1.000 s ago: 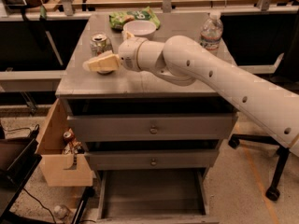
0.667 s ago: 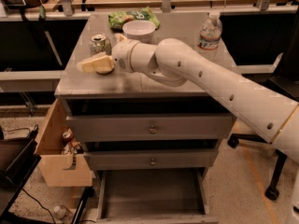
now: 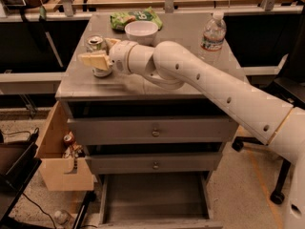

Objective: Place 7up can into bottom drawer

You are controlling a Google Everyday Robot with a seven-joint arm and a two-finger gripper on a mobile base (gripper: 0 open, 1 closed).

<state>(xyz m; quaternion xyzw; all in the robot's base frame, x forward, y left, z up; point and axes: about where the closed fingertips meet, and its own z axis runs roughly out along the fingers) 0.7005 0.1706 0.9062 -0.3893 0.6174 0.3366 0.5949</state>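
The 7up can (image 3: 95,43), silver top with a white and green body, stands upright near the left edge of the grey cabinet top (image 3: 190,80). My gripper (image 3: 102,54) has come in from the right. Its tan fingers (image 3: 94,60) stand open on either side of the can, one in front and one behind, and hide most of the can's body. The bottom drawer (image 3: 152,194) is pulled out at floor level below, wide and grey with a bare floor.
A white bowl (image 3: 141,31) and a green chip bag (image 3: 135,17) sit behind the gripper. A clear water bottle (image 3: 213,32) stands at the right rear. Two shut drawers with brass knobs (image 3: 156,132) are above the bottom drawer. A tan wooden box (image 3: 59,168) hangs on the left with a reddish-brown can (image 3: 69,138) in it.
My gripper has moved left across the cabinet top, from the right of the can to around it. The can has moved a little to the left.
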